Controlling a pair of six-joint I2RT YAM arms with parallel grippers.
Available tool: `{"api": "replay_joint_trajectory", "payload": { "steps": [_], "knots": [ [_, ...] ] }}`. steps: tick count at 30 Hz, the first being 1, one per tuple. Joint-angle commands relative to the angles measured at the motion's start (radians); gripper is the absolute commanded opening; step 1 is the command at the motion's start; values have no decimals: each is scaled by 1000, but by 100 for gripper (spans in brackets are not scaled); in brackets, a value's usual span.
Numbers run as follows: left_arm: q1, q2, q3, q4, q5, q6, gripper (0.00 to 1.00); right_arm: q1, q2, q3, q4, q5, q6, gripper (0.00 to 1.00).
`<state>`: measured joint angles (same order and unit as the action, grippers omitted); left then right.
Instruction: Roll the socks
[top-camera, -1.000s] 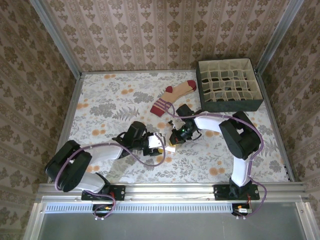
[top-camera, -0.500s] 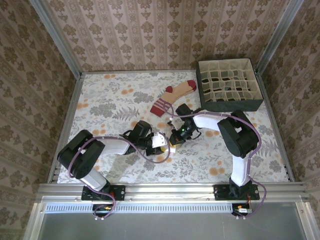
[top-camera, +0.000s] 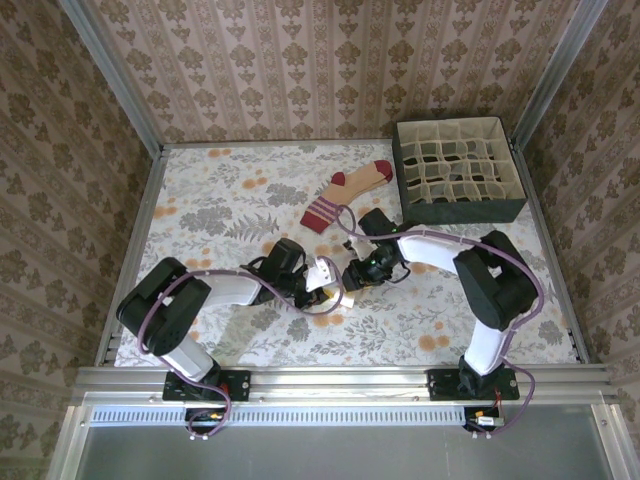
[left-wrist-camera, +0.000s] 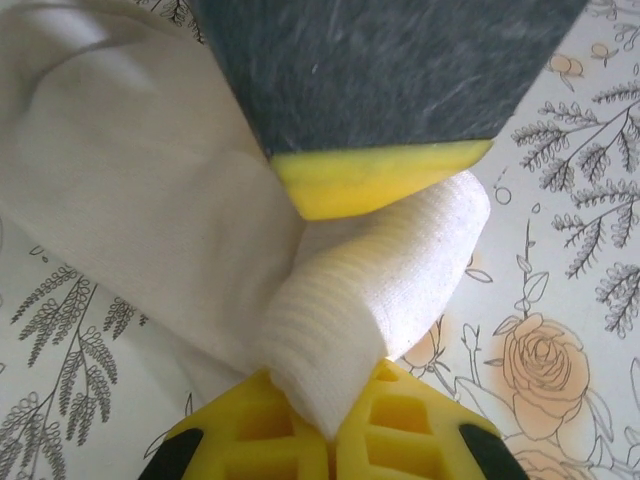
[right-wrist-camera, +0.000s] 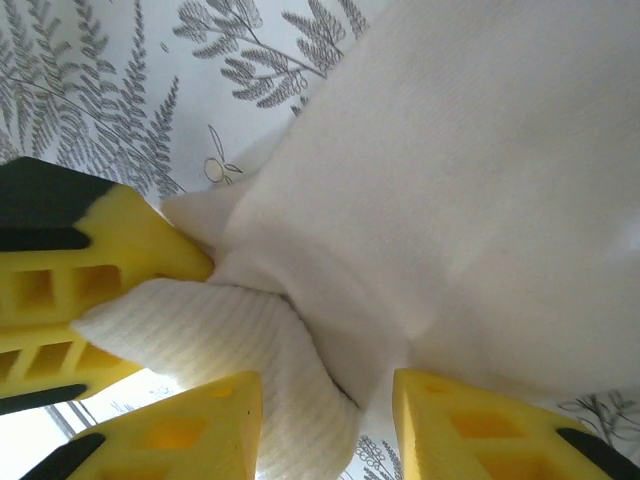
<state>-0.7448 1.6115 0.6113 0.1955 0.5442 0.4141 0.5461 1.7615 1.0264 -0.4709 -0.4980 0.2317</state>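
Observation:
The cream-white sock (top-camera: 323, 268) is bunched mid-table between both grippers. My left gripper (top-camera: 316, 283) is shut on its ribbed cuff (left-wrist-camera: 370, 290), which is pinched between the yellow fingertips (left-wrist-camera: 400, 410). My right gripper (top-camera: 350, 279) faces it from the right with jaws open. Folded sock cloth (right-wrist-camera: 480, 170) lies loosely between its pads (right-wrist-camera: 190, 430), with a gap on the right side. The right gripper's dark finger with a yellow tip (left-wrist-camera: 380, 175) presses on the sock from above in the left wrist view. The tan sock (top-camera: 345, 193) with maroon toe and striped cuff lies flat further back.
A dark divided organiser box (top-camera: 458, 172) stands at the back right corner. The floral tablecloth (top-camera: 220, 200) covers the table, walled on three sides by patterned panels. Open cloth lies to the left and along the front edge.
My left gripper lowered to the white sock and shut on its cuff. The right gripper, shut earlier, has opened its jaws around the sock.

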Motion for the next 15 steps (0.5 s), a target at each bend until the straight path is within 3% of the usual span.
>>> {"api": "replay_joint_trajectory", "payload": {
  "steps": [1,6,15],
  "knots": [
    [-5,49,22,-119,26,-89,0,-2,-80,-48,82,53,72,40],
    [-3,88,62,-159,54,-143,0,6,-142,-133,175,42,130,41],
    [-4,162,142,-236,85,-196,0,59,-119,-161,140,88,123,43]
  ]
}}
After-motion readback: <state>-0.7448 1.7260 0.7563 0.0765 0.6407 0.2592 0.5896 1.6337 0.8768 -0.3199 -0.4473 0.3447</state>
